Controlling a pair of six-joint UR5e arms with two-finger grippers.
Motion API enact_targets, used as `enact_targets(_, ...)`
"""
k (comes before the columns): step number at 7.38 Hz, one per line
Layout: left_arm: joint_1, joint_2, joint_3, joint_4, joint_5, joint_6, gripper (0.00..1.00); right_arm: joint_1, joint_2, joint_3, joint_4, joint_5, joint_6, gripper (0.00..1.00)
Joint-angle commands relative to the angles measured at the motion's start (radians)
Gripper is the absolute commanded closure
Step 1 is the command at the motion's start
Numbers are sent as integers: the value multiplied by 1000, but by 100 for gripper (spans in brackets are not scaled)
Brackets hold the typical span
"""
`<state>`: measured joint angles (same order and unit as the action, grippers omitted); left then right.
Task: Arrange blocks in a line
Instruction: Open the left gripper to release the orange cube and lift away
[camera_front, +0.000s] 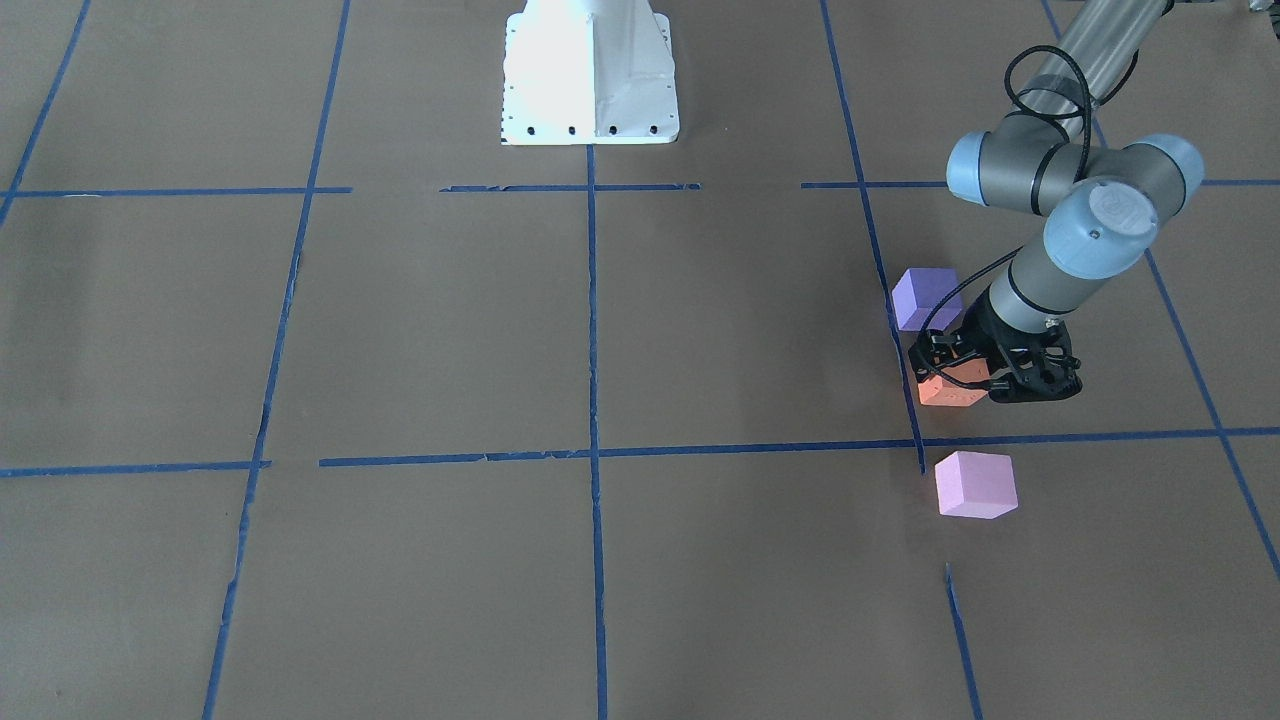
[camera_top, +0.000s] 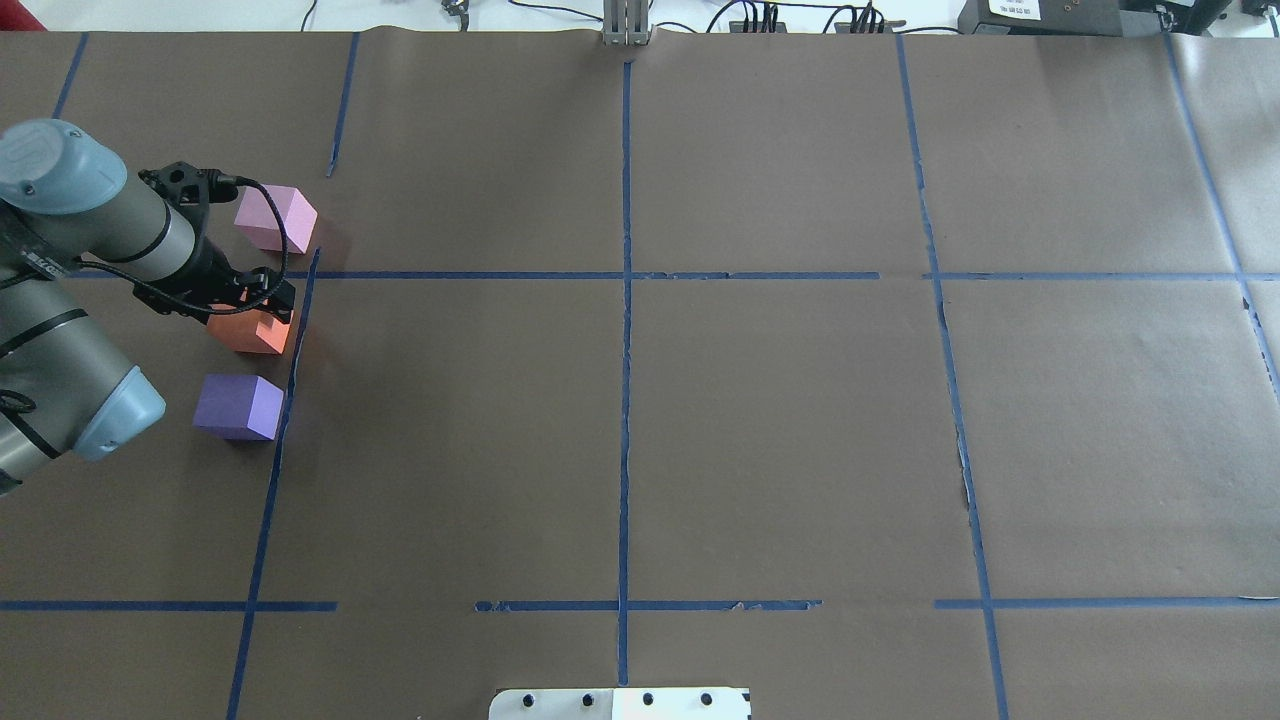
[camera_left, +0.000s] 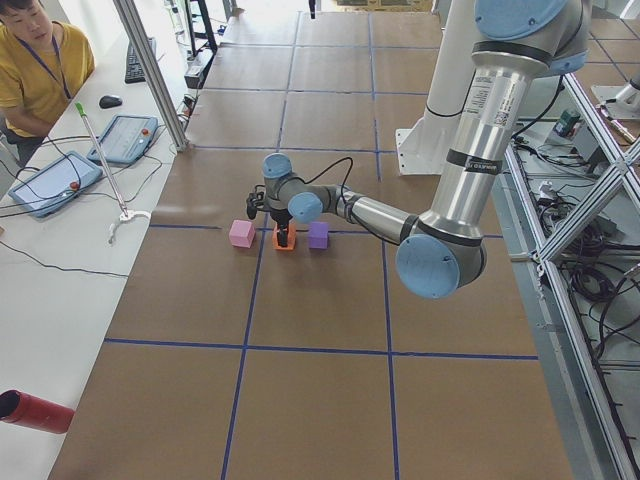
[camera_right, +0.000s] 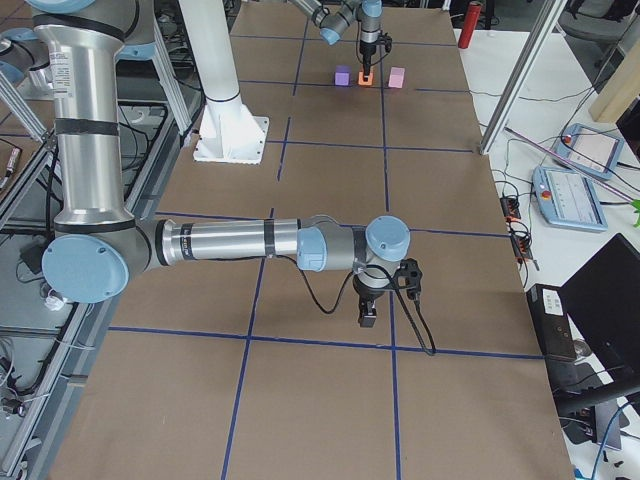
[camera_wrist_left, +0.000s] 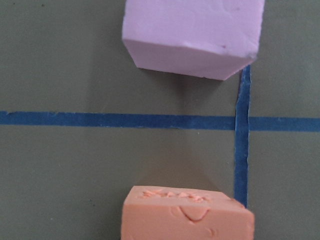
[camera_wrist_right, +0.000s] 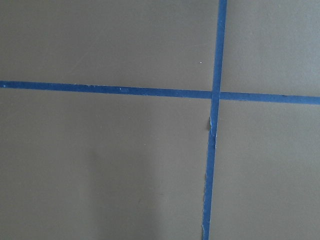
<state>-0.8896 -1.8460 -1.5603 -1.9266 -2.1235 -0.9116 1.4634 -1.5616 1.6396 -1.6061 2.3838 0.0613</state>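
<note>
My left end effector (camera_front: 975, 372) stands low at the orange block (camera_front: 948, 392); whether it is closed on it, I cannot tell; this block lies on the tabletop (camera_front: 700, 330) between the purple block (camera_front: 925, 298) and the pink block (camera_front: 975, 484); the line looks nearly complete; I judge only small straightening is left.

Matt, foam-like: dented orange block (camera_wrist_left: 187, 215), smooth pink block (camera_wrist_left: 192, 35), purple block (camera_top: 238, 406), on matt brown paper (camera_top: 780, 430) crossed by frayed blue tape (camera_top: 625, 450).
</note>
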Motion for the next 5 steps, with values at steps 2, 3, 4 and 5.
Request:
enact_targets(2,-167,27,-113,14,-1,26,0,0,0,0,0,0,0,0)
enact_targets(3,-242,31,-116,29,-1,108,0,0,0,-1,0,0,0,0)
enact_targets(4,-324,75,-115,103,-1,340,0,0,0,-1,0,0,0,0)
enact_targets(5,-416,112,-115,203,-4,588,0,0,0,-1,0,0,0,0)
